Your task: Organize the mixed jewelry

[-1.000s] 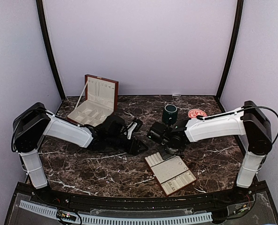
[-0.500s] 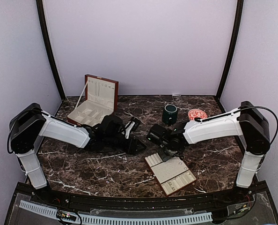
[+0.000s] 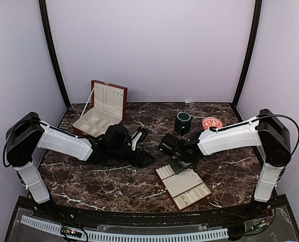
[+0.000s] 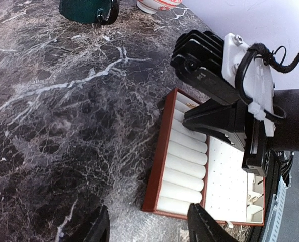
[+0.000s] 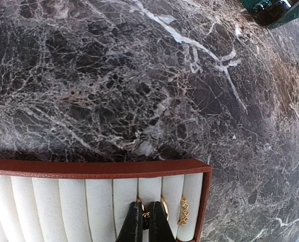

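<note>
The cream-padded tray (image 3: 189, 184) lies front of centre, its ring rolls toward the arms. In the right wrist view my right gripper (image 5: 144, 214) is shut on a small gold ring (image 5: 146, 215) that sits in a slot between two rolls near the tray's brown rim (image 5: 89, 168). Two more gold rings (image 5: 164, 205) (image 5: 183, 209) stand in the neighbouring slots. From above, the right gripper (image 3: 179, 162) hangs over the tray's far right corner. My left gripper (image 3: 145, 146) is open and holds nothing; it hovers over the marble left of the tray (image 4: 184, 166).
An open red-brown wooden box (image 3: 101, 108) with cream lining stands at the back left. A dark green mug (image 3: 182, 122) and a red-and-white bowl (image 3: 212, 122) stand at the back right, behind the right arm. The table is dark veined marble.
The left arm has drawn back a little to the left, its gripper still open. The right gripper has stayed shut over the tray's corner.
</note>
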